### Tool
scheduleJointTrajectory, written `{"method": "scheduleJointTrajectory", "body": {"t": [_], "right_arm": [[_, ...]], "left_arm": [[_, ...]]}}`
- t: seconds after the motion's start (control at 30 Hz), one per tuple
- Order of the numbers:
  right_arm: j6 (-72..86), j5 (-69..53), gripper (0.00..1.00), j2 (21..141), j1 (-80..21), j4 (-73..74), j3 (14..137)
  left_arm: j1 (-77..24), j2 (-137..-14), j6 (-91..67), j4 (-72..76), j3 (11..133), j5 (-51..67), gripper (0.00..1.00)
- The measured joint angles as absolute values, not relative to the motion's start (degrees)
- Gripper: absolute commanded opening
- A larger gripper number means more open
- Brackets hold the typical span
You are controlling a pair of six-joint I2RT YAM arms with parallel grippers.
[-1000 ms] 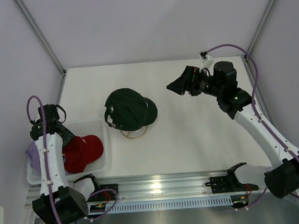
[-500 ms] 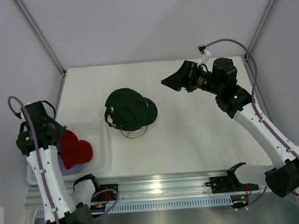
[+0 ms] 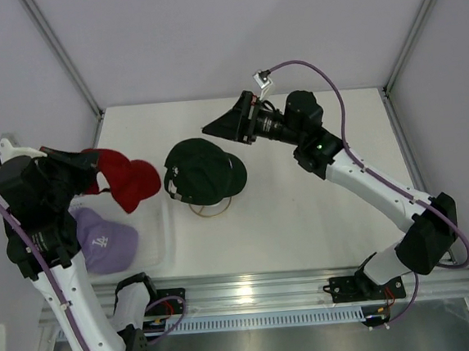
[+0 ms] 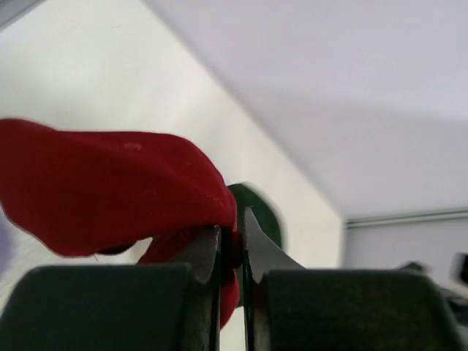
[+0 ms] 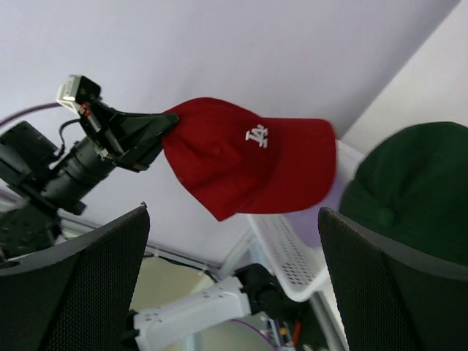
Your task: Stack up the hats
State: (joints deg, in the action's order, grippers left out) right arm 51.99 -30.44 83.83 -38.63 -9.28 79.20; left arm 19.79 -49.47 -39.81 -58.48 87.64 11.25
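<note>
The left pincer [image 4: 230, 245] is shut tight on the back edge of the red hat [image 3: 128, 183]. The hat hangs out in front of the pincer, up in the air. Its long way runs straight out from the pincer, with the brim at the far end. Below this pincer, a purple hat [image 3: 105, 243] lies in the white basket [image 5: 285, 252].

The dark green hat [image 3: 205, 171] is just past the red brim, a little lower down. It sits on top of a gold ring [image 3: 213, 208]. I think the right pincer takes the red hat next, up in the air, from the left arm. That arm is lifted high, with its wrist pointing at the green hat.

The right pincer [image 3: 214, 128] is wide open and holds nothing. It floats just beyond the green hat, pointing back at the red one.
</note>
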Motion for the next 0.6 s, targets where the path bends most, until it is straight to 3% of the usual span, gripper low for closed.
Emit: {"method": "scheduleJointTrajectory", "body": {"t": [0.23, 0.6], "right_arm": [[59.96, -28.69, 1.0, 86.67, -42.3, -19.07, 76.9], [67.35, -24.18, 1.0, 91.9, -45.43, -26.22, 76.75]], "left_arm": [[19.75, -49.47, -57.84, -41.45, 85.47, 17.15, 0.01], [14.39, -50.68, -71.13, -26.72, 84.84, 18.83, 0.01]]}}
